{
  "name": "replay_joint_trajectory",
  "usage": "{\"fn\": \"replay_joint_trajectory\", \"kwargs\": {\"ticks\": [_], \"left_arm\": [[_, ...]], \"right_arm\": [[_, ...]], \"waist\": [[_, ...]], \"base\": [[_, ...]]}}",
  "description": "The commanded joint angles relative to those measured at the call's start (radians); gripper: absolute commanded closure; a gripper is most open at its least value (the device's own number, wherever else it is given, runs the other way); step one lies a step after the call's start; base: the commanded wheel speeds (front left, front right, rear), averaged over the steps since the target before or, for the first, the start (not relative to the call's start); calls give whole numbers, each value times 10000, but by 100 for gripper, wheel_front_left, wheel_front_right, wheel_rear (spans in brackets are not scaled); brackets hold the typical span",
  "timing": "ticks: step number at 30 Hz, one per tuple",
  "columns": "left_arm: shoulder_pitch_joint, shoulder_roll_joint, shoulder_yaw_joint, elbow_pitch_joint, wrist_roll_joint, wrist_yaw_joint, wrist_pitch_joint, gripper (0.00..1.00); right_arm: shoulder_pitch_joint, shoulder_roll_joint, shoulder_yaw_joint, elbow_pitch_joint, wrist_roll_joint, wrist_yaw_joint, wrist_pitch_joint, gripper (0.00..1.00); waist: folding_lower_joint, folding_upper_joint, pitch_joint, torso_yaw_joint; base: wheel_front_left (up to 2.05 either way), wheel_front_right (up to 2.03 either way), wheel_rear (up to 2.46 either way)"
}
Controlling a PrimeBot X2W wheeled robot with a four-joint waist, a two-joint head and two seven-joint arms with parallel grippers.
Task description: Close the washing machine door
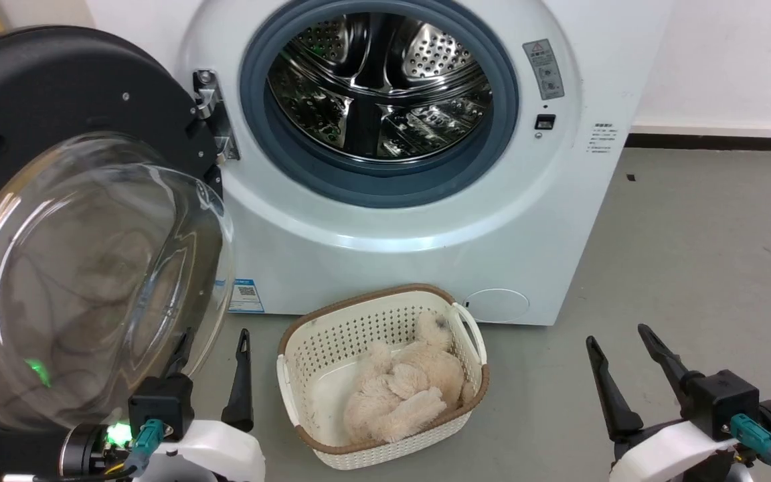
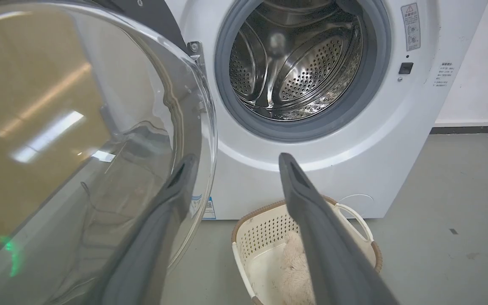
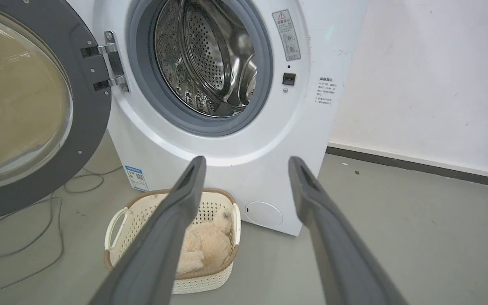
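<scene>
Left tool [image 2: 237, 159], dark fingers spread, sits beside the open round clear-glass washing machine door [image 2: 79, 127]. Big white washing machine [image 2: 354, 140] bares its perforated steel drum [image 2: 303, 63]; cream plastic basket [image 2: 265, 231] stands on grey floor [image 2: 439, 212] before it.

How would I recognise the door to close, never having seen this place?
Find the white washing machine. At the head view's left hangs the door, swung wide open. Unlike the steel drum, it has a black rim and bulging clear glass.

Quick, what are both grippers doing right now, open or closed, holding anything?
Left gripper: open, holding nothing, close beside the washing machine door.
Right gripper: open, holding nothing.
</scene>
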Motion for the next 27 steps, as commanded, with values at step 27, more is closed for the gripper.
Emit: {"fn": "replay_joint_trajectory", "kwargs": {"ticks": [27], "left_arm": [[286,-1,135,-1,-134,-21,-685,0]], "right_arm": [[125,20,434,138,380,2,-672,0]], "waist": [[0,0,-112,1434]], "base": [[0,0,0]]}}
